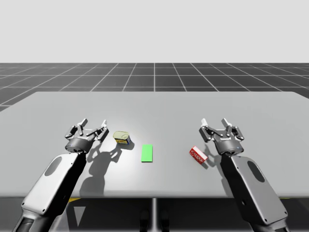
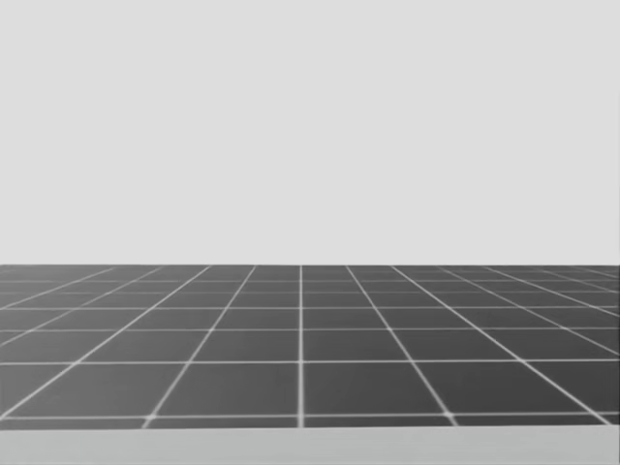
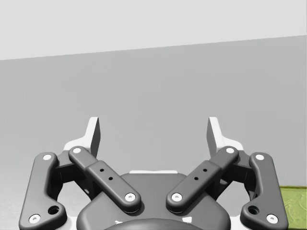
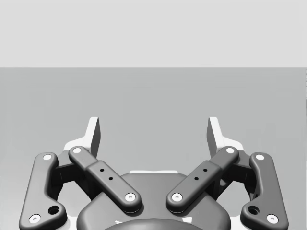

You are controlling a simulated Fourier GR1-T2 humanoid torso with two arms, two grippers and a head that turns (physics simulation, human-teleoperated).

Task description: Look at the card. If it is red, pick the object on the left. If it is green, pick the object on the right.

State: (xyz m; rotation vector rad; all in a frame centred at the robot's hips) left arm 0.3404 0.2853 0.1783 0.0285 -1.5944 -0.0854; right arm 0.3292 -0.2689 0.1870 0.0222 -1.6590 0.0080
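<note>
A green card (image 1: 147, 152) lies flat at the middle of the grey table (image 1: 159, 108). Left of it lies a short olive-green can (image 1: 122, 138) standing upright; a corner of it shows beside my left gripper (image 3: 153, 130) as the olive can (image 3: 293, 206). Right of the card lies a small red box (image 1: 198, 154). My left gripper (image 1: 92, 125) hovers open just left of the can, nothing between its fingers. My right gripper (image 1: 219, 124) is open too, to the right of and slightly behind the red box. In the right wrist view my right gripper (image 4: 153, 130) has only bare table ahead.
The table's front edge (image 1: 154, 196) runs beneath both forearms. Wide bare tabletop stretches behind the objects to the far edge. The head view looks over the table's far edge at a dark gridded floor (image 2: 300, 339).
</note>
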